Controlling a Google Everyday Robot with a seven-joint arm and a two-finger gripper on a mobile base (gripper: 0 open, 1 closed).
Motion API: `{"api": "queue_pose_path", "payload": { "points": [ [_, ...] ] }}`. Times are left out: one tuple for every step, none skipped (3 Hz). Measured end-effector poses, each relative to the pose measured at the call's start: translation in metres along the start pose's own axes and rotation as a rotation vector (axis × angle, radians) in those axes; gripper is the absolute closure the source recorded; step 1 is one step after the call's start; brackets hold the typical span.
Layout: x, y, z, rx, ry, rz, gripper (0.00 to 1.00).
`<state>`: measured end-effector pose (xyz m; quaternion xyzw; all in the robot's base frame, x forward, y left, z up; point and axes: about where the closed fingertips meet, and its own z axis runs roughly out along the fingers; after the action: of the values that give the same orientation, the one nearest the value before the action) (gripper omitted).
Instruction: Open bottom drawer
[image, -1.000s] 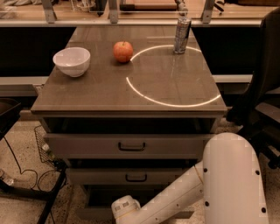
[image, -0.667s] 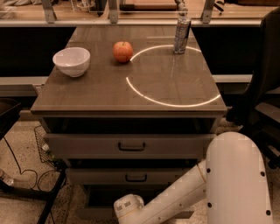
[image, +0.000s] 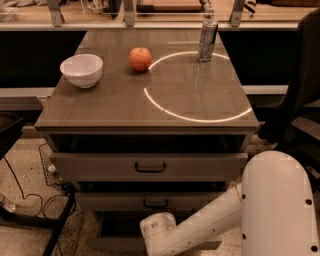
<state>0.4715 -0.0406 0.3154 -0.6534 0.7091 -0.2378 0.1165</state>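
Table (image: 115, 107): brown top with a bright ring of light (image: 200, 117) across its right half. It looks the same as 0.7 s ago.

Arm (image: 272, 205): the bulky white upper segment fills the lower right. The forearm runs down and left to the front of the drawer stack. Since the earlier frame its tip has risen a little and shifted right, nearer the stack's centre line.

Top drawer (image: 90, 167): the tallest front, with a dark loop handle at centre. The middle drawer (image: 105, 202) sits just beneath it with the same kind of handle. Neither has shifted.

Bottom drawer (image: 112, 244): the lowest of the three, a shallow grey-beige strip at the foot of the table. It shows to the left of the arm's tip, and its centre is hidden behind the arm. No change of position is noted.

Gripper (image: 157, 230): at the arm's tip, low down, in front of the bottom drawer's centre and below the middle drawer's handle. It is clenched; cannot tell whether it touches the drawer.

Bowl (image: 81, 70): white, at the left of the top, unmoved.

Can (image: 207, 39): upright at the far right, on the ring's edge.

Apple (image: 140, 59): red, between the bowl and the can.
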Motion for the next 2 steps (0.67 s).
{"api": "queue_pose_path", "payload": {
  "points": [
    [0.020, -0.014, 0.015, 0.028, 0.090, 0.007, 1.00],
    [0.039, -0.024, 0.029, 0.028, 0.175, 0.026, 1.00]
  ]
}}
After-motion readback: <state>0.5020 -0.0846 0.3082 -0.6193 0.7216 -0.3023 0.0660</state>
